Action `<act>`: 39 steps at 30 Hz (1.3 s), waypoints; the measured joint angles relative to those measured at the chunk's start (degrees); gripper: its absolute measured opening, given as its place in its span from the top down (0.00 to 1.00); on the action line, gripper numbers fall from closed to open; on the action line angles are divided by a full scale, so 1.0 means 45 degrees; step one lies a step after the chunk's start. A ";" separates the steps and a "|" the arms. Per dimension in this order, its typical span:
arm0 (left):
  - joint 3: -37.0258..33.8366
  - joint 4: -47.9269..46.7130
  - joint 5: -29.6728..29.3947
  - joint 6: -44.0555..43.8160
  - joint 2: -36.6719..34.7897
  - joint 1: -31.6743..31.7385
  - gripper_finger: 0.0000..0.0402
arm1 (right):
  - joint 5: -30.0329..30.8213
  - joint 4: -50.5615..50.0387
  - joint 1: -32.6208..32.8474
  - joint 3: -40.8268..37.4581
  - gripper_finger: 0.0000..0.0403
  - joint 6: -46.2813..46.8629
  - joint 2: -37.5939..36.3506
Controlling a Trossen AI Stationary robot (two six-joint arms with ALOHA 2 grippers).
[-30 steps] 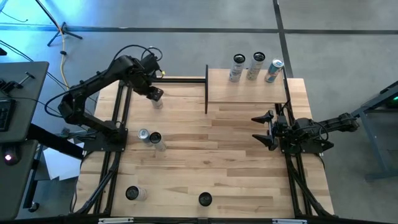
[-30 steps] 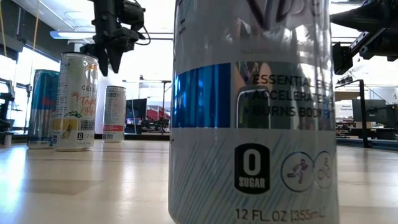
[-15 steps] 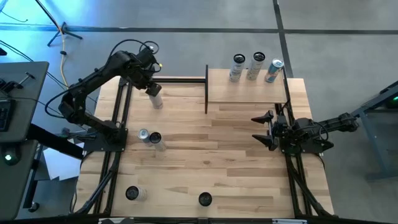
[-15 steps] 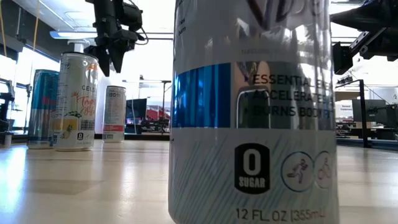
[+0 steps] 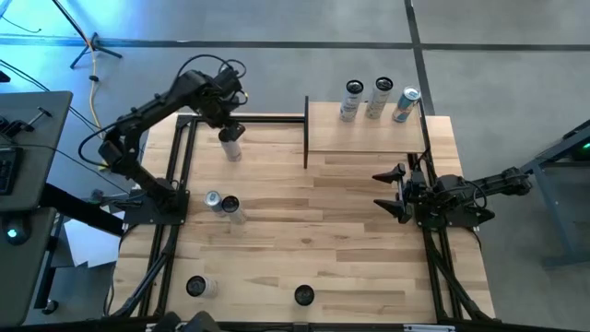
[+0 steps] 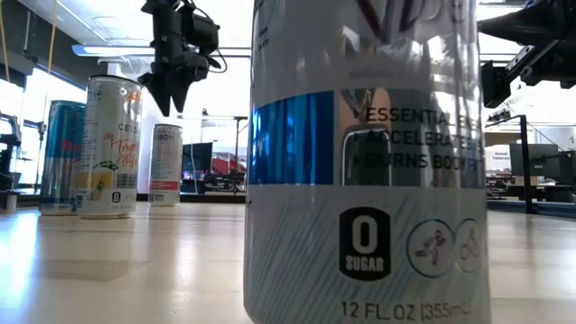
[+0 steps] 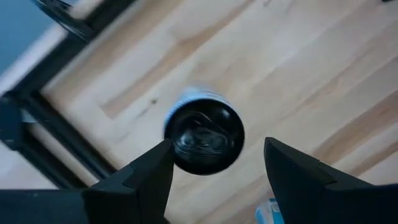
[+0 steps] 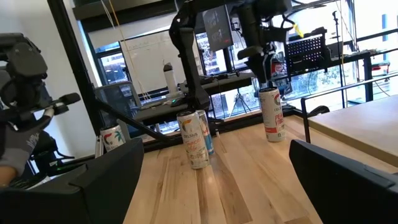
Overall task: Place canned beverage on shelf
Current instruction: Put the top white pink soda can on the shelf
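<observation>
My left jaws [image 5: 226, 112] hang part open above an upright can [image 5: 232, 140] at the far left of the worktop [image 5: 350, 240], holding nothing. From overhead the can is half hidden under my wrist; my left wrist view shows its dark lid [image 7: 205, 135] between my two fingers [image 7: 146, 180], clear of both. The can's long axis stands vertical, top pointing up at me. The low view shows it [image 6: 166, 165] standing beyond two nearer cans. The shelf [image 5: 364, 129] sits at the far right, with three cans [image 5: 378, 99] along its far edge. My right jaws [image 5: 395, 194] rest open and empty near the right edge.
</observation>
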 joint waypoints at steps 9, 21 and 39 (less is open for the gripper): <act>0.0546 -0.0246 -0.0153 0.0098 0.0038 -0.0041 0.44 | 0.0068 -0.0004 0.0004 0.0000 0.03 0.0000 0.0000; 0.0546 -0.0535 -0.0419 -0.0672 0.0038 -0.0003 0.40 | 0.0056 -0.0002 0.0004 0.0000 0.03 0.0000 0.0000; -0.0360 -0.0187 -0.0207 -0.0359 0.0047 -0.0041 0.25 | 0.0039 -0.0005 0.0002 0.0000 0.03 0.0000 -0.0005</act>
